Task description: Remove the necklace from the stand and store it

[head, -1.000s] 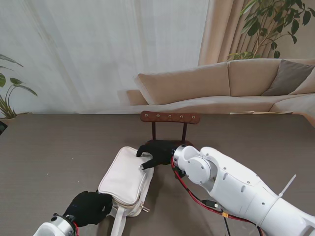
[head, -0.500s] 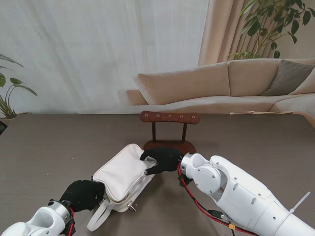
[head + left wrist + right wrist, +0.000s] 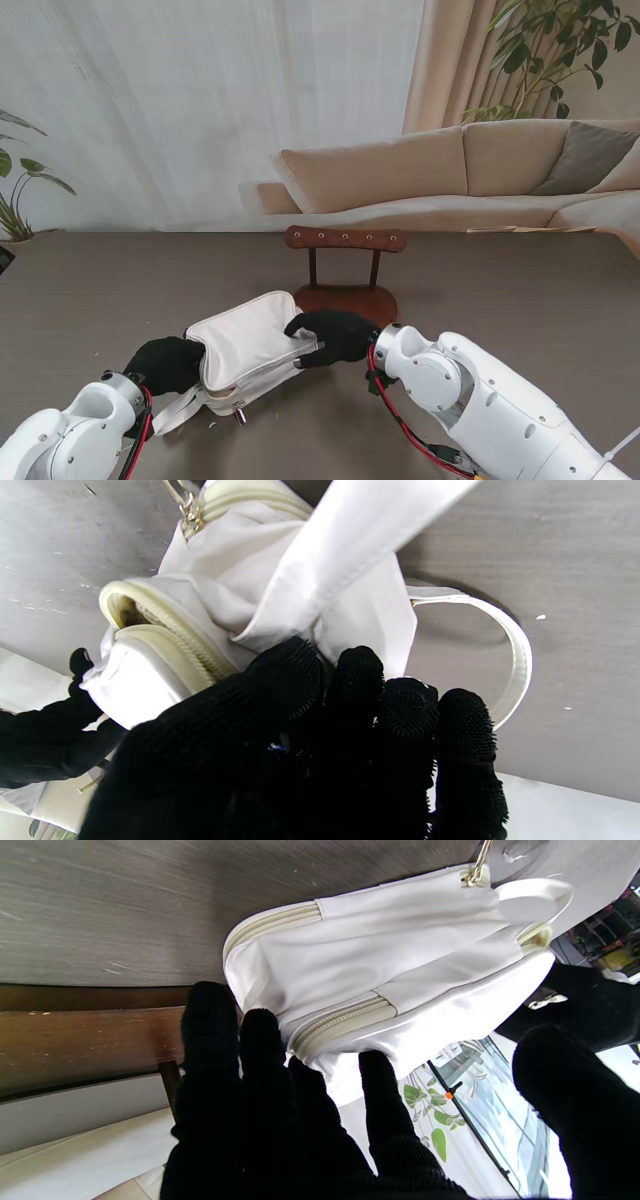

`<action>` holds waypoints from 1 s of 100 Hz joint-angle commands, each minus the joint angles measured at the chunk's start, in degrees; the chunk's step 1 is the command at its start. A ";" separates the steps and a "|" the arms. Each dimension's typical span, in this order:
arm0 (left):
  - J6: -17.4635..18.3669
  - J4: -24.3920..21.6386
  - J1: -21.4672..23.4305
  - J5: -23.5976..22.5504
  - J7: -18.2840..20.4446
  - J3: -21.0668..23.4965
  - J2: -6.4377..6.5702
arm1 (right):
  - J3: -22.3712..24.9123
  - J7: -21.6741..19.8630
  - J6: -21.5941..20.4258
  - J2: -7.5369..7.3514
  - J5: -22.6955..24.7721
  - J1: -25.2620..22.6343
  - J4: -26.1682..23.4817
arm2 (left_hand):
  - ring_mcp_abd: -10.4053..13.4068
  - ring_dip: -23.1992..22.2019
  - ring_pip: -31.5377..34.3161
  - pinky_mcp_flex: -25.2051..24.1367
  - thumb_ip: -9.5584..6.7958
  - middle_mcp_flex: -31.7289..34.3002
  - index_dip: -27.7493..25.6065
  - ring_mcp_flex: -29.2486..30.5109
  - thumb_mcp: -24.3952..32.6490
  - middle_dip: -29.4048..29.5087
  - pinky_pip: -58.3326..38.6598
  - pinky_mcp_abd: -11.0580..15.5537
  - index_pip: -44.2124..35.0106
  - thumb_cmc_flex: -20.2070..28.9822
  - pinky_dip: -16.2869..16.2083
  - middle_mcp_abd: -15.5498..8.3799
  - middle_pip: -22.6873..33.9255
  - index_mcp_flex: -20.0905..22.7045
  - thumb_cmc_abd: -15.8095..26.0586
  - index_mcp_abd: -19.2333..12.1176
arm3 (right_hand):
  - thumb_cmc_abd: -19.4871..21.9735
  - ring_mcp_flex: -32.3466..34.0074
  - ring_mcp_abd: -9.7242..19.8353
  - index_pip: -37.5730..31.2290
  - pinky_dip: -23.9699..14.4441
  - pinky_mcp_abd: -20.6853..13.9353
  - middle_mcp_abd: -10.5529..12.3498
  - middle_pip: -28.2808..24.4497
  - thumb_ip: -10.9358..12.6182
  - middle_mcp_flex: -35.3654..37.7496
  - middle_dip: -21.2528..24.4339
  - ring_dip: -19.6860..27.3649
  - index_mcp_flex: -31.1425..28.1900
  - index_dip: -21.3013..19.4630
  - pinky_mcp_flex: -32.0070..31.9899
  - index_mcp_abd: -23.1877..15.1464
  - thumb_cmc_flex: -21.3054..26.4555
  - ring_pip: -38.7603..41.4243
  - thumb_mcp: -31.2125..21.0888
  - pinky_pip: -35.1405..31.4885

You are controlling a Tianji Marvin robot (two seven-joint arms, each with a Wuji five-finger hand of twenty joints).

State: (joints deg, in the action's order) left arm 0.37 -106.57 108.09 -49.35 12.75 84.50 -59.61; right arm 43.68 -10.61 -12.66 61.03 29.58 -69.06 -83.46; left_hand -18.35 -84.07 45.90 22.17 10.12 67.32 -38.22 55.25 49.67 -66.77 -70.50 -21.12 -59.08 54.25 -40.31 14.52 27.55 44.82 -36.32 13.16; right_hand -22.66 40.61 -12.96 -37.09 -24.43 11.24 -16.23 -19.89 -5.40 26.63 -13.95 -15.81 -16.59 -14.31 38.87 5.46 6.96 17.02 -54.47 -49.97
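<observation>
White bag (image 3: 250, 345) resting on the bench (image 3: 90, 290), gripped at its left end by the left robot hand (image 3: 165, 362), fingers (image 3: 360, 680) curled on fabric and strap, and at its right end by the right robot hand (image 3: 335, 335), fingers (image 3: 260, 1040) pressed on it. Wooden stand (image 3: 345, 265) just beyond, bare; necklace not visible. No readable writing or brand anywhere.

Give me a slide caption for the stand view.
Both hands, left hand and right hand, hold the white bag before the wooden stand.

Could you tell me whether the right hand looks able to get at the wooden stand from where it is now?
Probably yes: the right hand sits just in front of the wooden stand, nothing between them, but it grips the white bag.
</observation>
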 commanded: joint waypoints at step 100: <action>2.32 1.58 -3.78 -0.29 4.78 0.02 0.20 | 3.94 6.02 1.98 1.00 13.62 -5.17 -9.42 | 0.24 0.22 -0.77 -0.63 0.29 -1.31 -2.45 1.21 -1.48 0.07 -1.03 0.12 -5.10 1.13 1.10 -0.85 -1.22 -2.18 3.37 -6.13 | -0.12 -0.61 2.68 -4.64 -1.18 2.13 15.03 -7.37 1.02 6.26 -2.56 0.36 -6.25 -2.43 -25.49 -10.74 -1.28 -1.50 -0.13 -1.59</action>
State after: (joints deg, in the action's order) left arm 2.13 -103.94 103.36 -49.48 15.97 84.33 -59.08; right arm 48.23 -5.08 -11.21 61.32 42.45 -74.49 -91.57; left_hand -18.35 -84.05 45.39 22.16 10.13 66.09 -39.12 55.20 49.06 -66.20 -70.52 -21.61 -59.74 55.46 -39.53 14.03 25.92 42.78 -35.55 14.45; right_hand -22.68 40.67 -11.45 -41.47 -24.43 12.12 -2.97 -26.83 -5.40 32.40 -16.12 -15.76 -22.18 -16.12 39.33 -3.93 6.97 16.47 -54.53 -49.97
